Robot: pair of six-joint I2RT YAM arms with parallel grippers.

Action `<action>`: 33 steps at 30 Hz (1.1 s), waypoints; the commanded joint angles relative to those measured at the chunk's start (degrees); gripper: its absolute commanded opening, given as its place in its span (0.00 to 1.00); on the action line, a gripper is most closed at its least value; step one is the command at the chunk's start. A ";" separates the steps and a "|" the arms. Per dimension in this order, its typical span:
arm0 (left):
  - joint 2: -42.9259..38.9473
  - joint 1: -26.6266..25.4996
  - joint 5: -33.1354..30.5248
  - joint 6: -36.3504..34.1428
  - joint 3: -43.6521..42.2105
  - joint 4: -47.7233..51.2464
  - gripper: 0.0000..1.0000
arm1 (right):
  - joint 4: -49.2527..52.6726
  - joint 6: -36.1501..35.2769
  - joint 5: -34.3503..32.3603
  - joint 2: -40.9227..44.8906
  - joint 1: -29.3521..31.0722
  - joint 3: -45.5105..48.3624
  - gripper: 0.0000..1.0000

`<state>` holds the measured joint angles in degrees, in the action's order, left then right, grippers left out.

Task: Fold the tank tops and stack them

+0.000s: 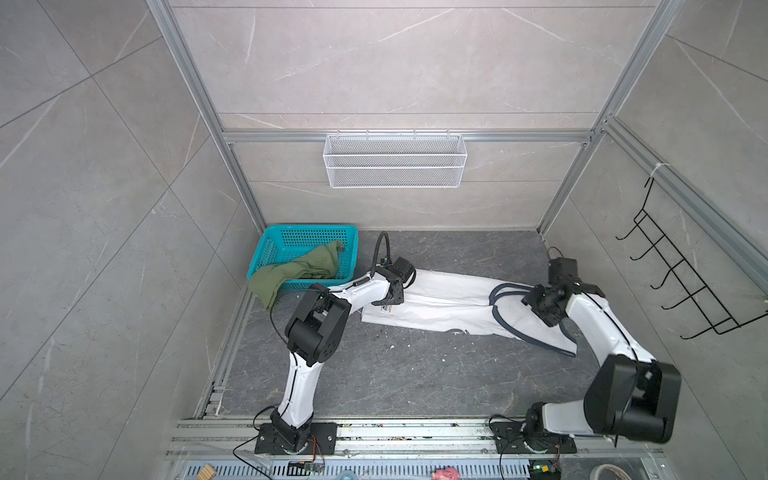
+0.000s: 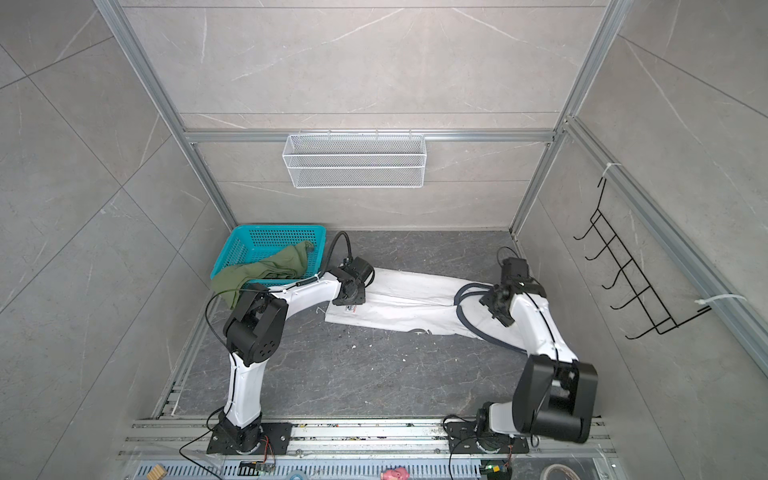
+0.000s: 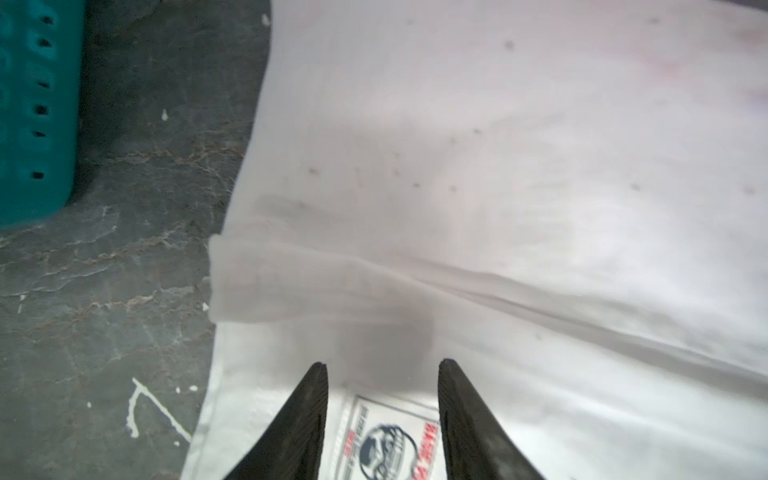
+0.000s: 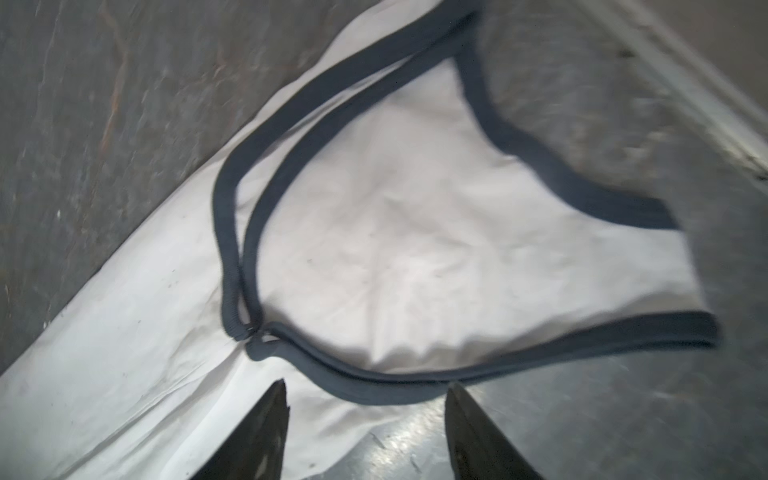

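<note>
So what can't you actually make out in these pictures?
- Olive tank top: any print is buried in its own folds, draped over the teal basket rim, in both top views.
- White tank top label: lettering blurred and cut by the picture's edge, left wrist view.
- Navy trim: detail blurred, right wrist view.

The left arm (image 1: pixel 299 386) and right arm (image 1: pixel 590 316) had white links between bulky black joints, with black cables (image 1: pixel 377 253) running along them. Each was mounted on a black base plate (image 1: pixel 326 438) with small screws; the fingers (image 3: pixel 303 424) were black, tapered and ribbed.
</note>
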<state>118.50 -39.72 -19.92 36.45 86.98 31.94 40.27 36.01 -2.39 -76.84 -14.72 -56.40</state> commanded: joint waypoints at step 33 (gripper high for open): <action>-0.11 0.09 2.39 -2.39 -11.37 -6.83 0.48 | -11.44 4.97 4.63 -9.85 -25.99 11.30 0.11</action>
<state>117.84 -40.40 -16.60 35.22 79.22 21.04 29.82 40.82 2.74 -85.84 -40.73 -43.88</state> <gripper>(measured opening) 0.484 0.136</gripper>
